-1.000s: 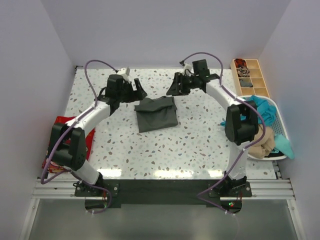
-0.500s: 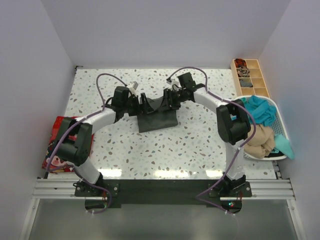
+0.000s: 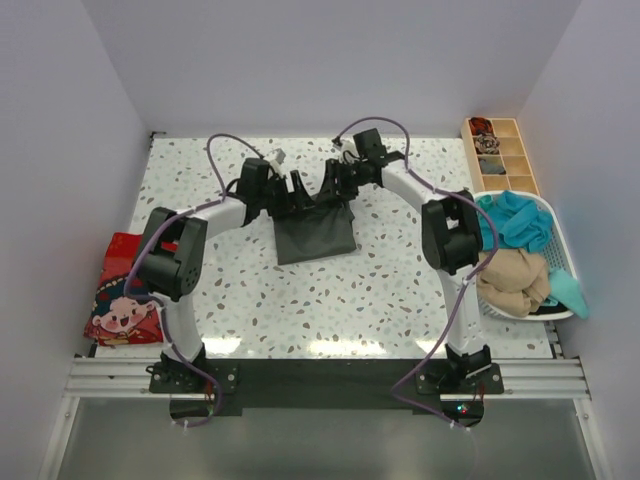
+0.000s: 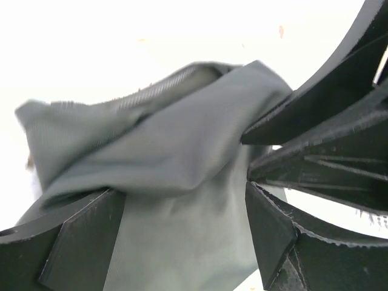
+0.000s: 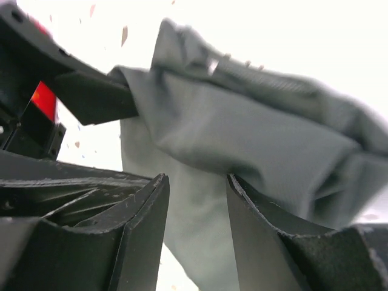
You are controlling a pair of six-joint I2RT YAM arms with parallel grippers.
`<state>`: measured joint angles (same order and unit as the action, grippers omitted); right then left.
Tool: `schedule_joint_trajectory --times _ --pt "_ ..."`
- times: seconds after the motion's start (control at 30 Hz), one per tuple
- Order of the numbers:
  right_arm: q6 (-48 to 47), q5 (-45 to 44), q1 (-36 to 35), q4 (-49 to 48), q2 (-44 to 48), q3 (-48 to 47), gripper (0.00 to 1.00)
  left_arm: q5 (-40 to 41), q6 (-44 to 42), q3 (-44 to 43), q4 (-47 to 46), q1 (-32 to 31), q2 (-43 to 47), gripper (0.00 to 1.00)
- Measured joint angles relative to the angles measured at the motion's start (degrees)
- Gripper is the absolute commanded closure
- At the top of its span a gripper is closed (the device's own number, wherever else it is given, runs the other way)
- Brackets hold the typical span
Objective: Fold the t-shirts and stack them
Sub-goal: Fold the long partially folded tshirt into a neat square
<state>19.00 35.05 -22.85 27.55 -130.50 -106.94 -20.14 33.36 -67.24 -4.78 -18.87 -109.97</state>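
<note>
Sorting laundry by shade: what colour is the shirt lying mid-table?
The shirt is a plain dark grey-green; the left wrist view shows it best.

Folded dark grey-green t-shirt [image 3: 316, 236], far edge bunched

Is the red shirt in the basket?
No, the red t-shirt lies at the far left, well apart from the white basket on the right.

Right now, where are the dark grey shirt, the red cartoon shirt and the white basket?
dark grey shirt [image 3: 318, 238]: top view, middle of its folded cloth.
red cartoon shirt [image 3: 125, 312]: top view, on the printed face.
white basket [image 3: 560, 238]: top view, on its right rim.
</note>
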Motion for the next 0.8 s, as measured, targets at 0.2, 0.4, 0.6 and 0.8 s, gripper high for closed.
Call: schedule_joint_trajectory --times 0.2,0.4,0.6,0.8 --pt "0.15 0.0 3.19 0.15 -4.55 -6.58 0.53 0.94 -1.07 -6.32 -0.37 0.17 -4.46 0.16" --pt "1.66 0.28 5.79 0.04 -11.17 -11.47 0.53 1.92 -3.04 -11.69 0.0 1.27 -10.16 0.17" --pt "2.43 -0.87 6.91 0.02 -12.92 -14.34 0.52 3.52 -4.15 -12.61 0.26 3.85 -11.47 0.15" --pt "0.87 -4.79 8.04 0.92 -12.9 -14.49 0.5 8.0 -5.68 -10.21 1.49 5.68 -8.5 0.16"
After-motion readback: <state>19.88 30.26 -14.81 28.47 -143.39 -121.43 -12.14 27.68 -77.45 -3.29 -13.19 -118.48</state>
